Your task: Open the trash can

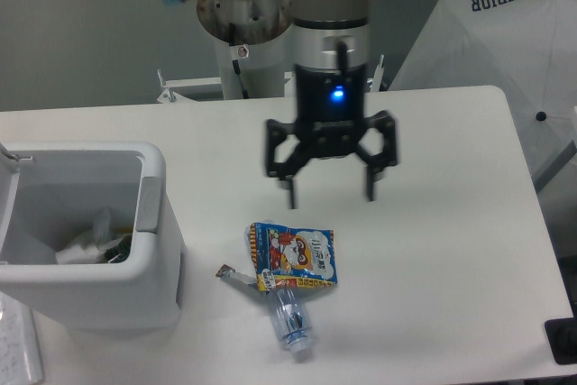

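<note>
White table point(433, 250), wide and mostly bare toward the right and near side. Trash can point(90, 232) at the near left edge, already standing open: interior exposed, crumpled paper and dark scraps visible inside, grey push-button strip point(150, 206) on its right rim, lid apparently swung up at the far left and largely out of frame. Task judged essentially done; nothing left but perhaps pulling clear. UR5e arm point(329, 6) reaching in from the far side, blue light lit on the wrist. Gripper point(330, 196) hanging above the table's middle, well right of the trash can, fingers spread wide and holding nothing. White umbrella point(505, 33) marked SUPERIOR off the far right corner. Snack packet point(295, 256), blue and yellow with a cartoon face, lying flat near the centre, just below the gripper. Clear plastic bottle point(290, 320) touching the packet's near edge. Small torn wrapper scrap point(231, 274) just left of the packet. Nothing between gripper and trash can.
</note>
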